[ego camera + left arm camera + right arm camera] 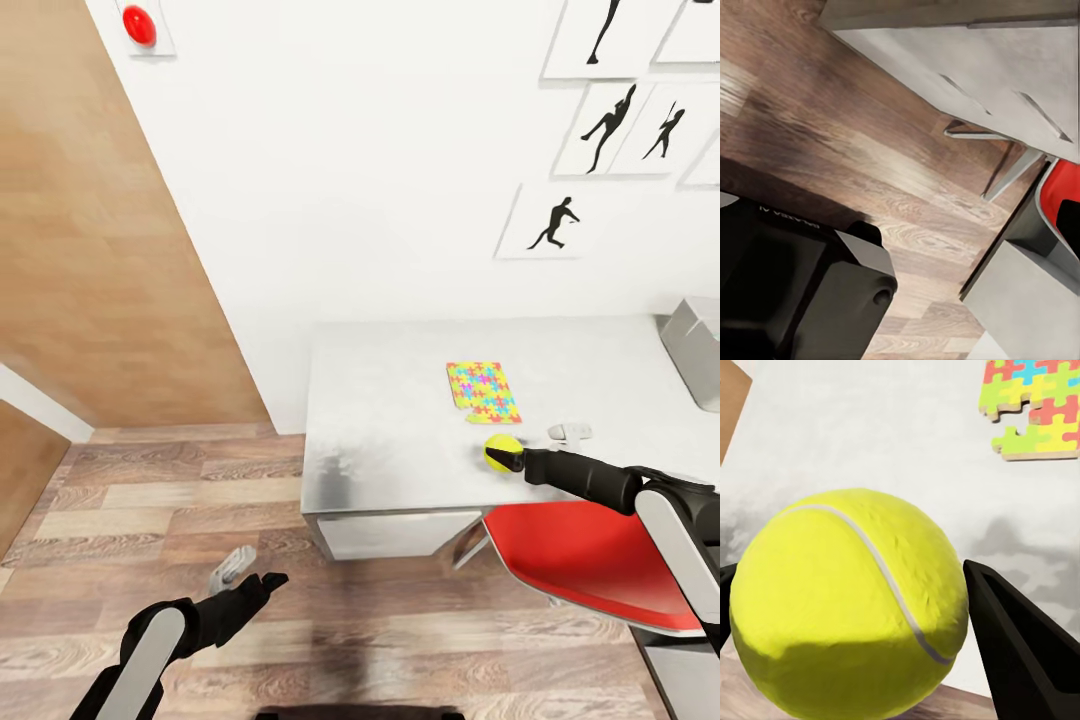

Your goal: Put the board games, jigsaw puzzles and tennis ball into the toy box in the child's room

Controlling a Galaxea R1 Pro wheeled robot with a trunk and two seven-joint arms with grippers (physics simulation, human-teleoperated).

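A yellow tennis ball [500,448] sits between the fingers of my right gripper [507,457] near the front edge of the pale grey table [380,420]. In the right wrist view the tennis ball [847,607] is huge, and a dark finger [1020,637] presses each side of it. A colourful jigsaw puzzle [482,390] lies flat just behind the ball, and one corner of the jigsaw puzzle [1035,405] appears in that wrist view too. The light-grey toy box [700,350] stands at the table's far right. My left gripper [250,578] hangs open, low over the wood floor.
A red chair [580,560] is tucked in under my right arm. A small white part of my right arm shows beside the ball. White drawers [400,535] sit under the table. A wooden door [90,250] stands at the left, and silhouette pictures [555,222] hang on the wall.
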